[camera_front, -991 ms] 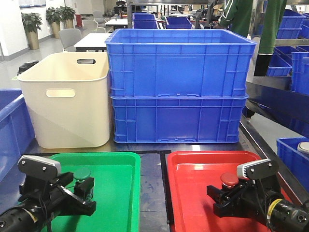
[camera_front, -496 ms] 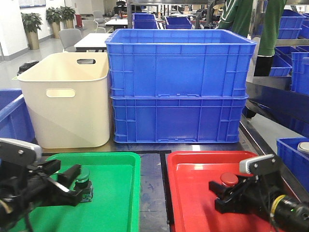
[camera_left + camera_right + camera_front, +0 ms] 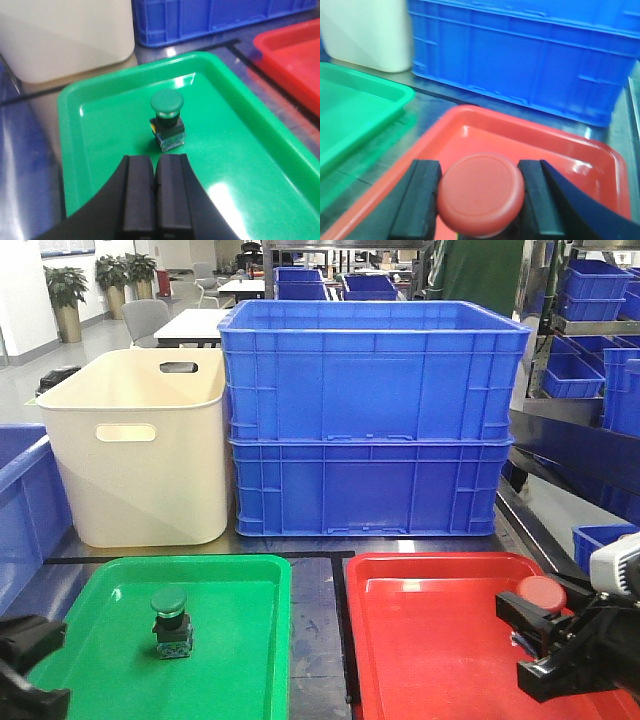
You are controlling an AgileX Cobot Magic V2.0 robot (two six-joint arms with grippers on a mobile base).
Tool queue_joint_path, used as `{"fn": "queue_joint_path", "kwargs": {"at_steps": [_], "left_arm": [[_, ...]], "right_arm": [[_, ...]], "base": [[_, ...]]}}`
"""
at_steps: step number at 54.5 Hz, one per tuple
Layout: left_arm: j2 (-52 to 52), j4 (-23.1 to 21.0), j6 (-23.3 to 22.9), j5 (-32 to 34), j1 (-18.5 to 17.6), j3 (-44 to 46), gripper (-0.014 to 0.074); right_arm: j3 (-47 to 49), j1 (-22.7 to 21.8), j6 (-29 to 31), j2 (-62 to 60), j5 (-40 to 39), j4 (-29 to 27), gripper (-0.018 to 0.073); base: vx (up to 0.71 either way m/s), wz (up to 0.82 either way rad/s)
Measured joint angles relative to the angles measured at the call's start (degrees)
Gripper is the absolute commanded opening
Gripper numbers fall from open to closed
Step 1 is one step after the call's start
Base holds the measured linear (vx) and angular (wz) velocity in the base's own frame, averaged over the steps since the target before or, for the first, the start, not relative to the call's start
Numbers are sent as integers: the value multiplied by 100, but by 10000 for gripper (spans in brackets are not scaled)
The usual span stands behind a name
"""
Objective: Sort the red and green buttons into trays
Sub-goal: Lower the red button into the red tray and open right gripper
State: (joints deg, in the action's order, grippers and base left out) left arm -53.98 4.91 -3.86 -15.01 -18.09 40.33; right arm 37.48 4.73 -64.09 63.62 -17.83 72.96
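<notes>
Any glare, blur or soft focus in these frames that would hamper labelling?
Front view: sharp and evenly lit, green button crisp. Left wrist: white glare patches on the green tray, end effector soft at the bottom edge. Right wrist: blurred overall, the red button fills the foreground between the fingers, streaky highlights on the red tray.

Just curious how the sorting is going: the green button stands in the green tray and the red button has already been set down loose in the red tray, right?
Not quite. The green button does stand free in the green tray, but the red button is not loose: the right wrist view shows it clamped between the fingers of the right hand, above the red tray.
</notes>
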Motion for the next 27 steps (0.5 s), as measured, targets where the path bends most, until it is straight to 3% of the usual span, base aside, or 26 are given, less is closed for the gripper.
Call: {"fn": "queue_joint_path", "kwargs": {"at_steps": [10, 17, 27], "left_arm": [[239, -5, 20, 41, 0, 0, -7], [227, -5, 20, 29, 0, 0, -7], [221, -5, 22, 34, 0, 0, -7]], "right_arm": [[44, 0, 308, 809, -153, -460, -4], [253, 0, 1309, 1587, -351, -1005, 35], [533, -6, 2637, 2339, -1135, -1979, 214]], "base": [[0, 0], [0, 0], [0, 0]]}}
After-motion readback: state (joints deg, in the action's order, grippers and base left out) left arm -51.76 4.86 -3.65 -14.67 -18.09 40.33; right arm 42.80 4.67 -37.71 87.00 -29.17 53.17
